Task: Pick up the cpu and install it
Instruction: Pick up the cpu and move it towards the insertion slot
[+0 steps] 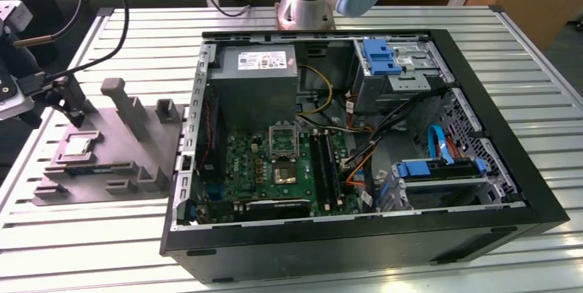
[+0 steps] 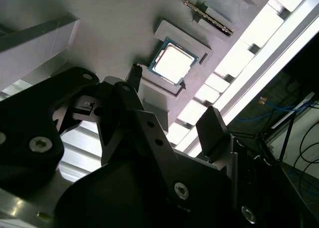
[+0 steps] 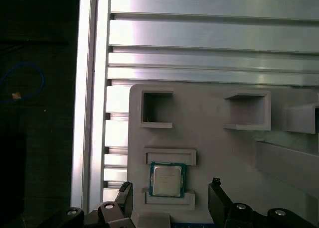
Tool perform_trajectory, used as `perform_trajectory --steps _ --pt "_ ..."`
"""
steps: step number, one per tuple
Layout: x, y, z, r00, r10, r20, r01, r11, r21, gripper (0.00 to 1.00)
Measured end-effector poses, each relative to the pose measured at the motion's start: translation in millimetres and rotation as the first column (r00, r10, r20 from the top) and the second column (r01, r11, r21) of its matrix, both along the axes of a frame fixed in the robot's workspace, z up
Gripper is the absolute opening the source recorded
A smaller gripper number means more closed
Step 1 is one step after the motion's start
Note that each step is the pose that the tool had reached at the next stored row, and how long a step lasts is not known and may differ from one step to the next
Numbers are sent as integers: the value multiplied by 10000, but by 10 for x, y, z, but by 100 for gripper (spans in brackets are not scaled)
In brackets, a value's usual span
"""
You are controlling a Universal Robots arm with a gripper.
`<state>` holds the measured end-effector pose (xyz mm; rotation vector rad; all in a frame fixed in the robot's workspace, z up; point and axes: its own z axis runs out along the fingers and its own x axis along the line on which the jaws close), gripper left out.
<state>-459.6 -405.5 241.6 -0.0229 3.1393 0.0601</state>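
Observation:
The cpu [image 1: 76, 146] is a small silvery square chip lying flat in a recess of the grey moulded tray [image 1: 114, 136], at the exterior view's left. My gripper [image 1: 69, 104] hangs just above and behind it, apart from it. In both wrist views the cpu [image 3: 167, 180] [image 2: 172, 63] lies in line with the gap of my gripper [image 3: 170, 194] [image 2: 174, 101], one dark fingertip [image 3: 124, 193] to each side. The jaws stand open and hold nothing. The silver-framed socket [image 1: 283, 136] sits on the green motherboard inside the case.
The open black computer case [image 1: 474, 190] fills the middle of the slatted metal table [image 1: 82, 238], with a power supply [image 1: 259, 67], drive bays and cables inside. Upright posts [image 1: 123, 98] rise from the tray beside the gripper. The arm's base [image 1: 305, 6] stands behind the case.

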Motion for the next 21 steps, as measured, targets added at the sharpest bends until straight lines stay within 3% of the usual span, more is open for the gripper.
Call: perform_trajectory --steps 6,7,12,17,21 --pt "1 0 -14 10000 0 6 0 10000 3 69" --pt "0 0 -27 10000 -1 3 1 10000 2 62" --pt "0 0 -115 10000 -75 -1 75 10000 0 62" --pt "-1 0 -206 9986 -536 0 536 9986 0 62" --pt "-1 -1 -277 9986 -532 0 532 9986 -9 62"
